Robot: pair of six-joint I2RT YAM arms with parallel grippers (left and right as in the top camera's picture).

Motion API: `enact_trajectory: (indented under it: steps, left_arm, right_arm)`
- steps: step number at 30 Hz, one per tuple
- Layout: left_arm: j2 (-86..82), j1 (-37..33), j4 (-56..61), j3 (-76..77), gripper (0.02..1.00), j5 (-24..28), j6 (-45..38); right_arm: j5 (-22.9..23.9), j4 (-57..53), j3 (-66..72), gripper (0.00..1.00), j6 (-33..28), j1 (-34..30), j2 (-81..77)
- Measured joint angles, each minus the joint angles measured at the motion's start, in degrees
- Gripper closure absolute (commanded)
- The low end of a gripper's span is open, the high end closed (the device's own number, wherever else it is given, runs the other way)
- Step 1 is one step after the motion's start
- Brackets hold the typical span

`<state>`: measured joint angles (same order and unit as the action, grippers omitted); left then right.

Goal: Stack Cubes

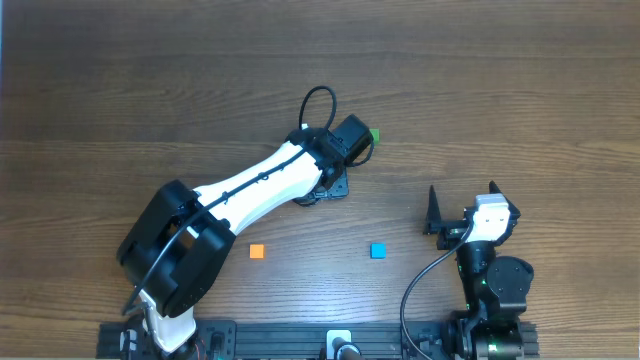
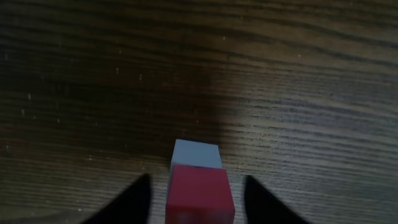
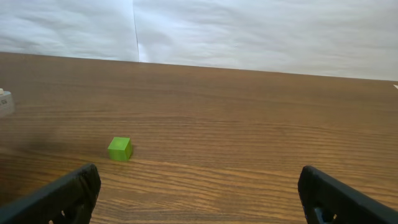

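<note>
While the left arm (image 1: 262, 182) stretches in a long diagonal from its base at 7 o'clock toward 1 o'clock, its wrist ends just past the centre of the table (image 1: 120, 90), pitched steeply downward. In its wrist view, the left gripper (image 2: 198, 178) has its fingers (image 2: 134, 200) spread. They flank a red cube (image 2: 199, 194) with a sliver of gap on each side and do not touch it. The red cube overlaps a pale grey cube (image 2: 196, 154) and looks larger and nearer, as if resting on top, though the angle does not settle whether it is stacked or merely just in front.

A green cube (image 1: 375, 135) lies on the wood at 1 o'clock, just beside the left wrist. An orange cube (image 1: 257, 251) sits at 7 o'clock and a blue cube (image 1: 377, 250) at 5 o'clock, well apart from each other.

The right arm (image 1: 485, 270) stands folded close over its base at 4 o'clock. The right gripper (image 1: 463, 200) points toward 12 o'clock with its fingers spread wide and nothing between them. It is well apart from the cubes.
</note>
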<state>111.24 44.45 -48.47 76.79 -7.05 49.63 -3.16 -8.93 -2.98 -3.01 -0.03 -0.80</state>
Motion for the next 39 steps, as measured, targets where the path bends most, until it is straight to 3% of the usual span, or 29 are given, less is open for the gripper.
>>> enact_trajectory:
  steps: [3, 5, 7, 16, 25, 39]
  left_arm:
    - [0.0, 0.0, 0.1, 0.0, 0.119, 0.0, 0.5]
    - [-0.1, 0.1, 0.1, 0.0, 0.102, -0.2, 0.4]
    - [-1.2, 0.2, 0.0, -0.2, 0.023, -0.5, 0.5]
    - [-19.1, 0.3, -0.7, -2.6, 0.018, -1.3, -2.6]
    - [-37.9, 0.3, 2.0, -26.3, 0.018, -1.3, -1.8]
    - [-37.2, 0.3, 12.0, -41.4, 0.091, 0.6, -1.7]
  right_arm:
    - [0.0, 0.0, 0.0, 0.007, 0.0, 0.0, 0.0]
    - [0.0, 0.0, 0.0, 0.007, 0.0, 0.0, 0.0]
    - [0.0, 0.0, 0.0, 0.007, 0.0, 0.0, 0.0]
    - [0.0, 0.0, 0.0, 0.012, 0.0, 0.0, 0.0]
    - [0.0, 0.0, 0.0, 0.009, 0.0, 0.0, 0.0]
    - [0.0, 0.0, 0.0, 0.009, 0.0, 0.0, 0.0]
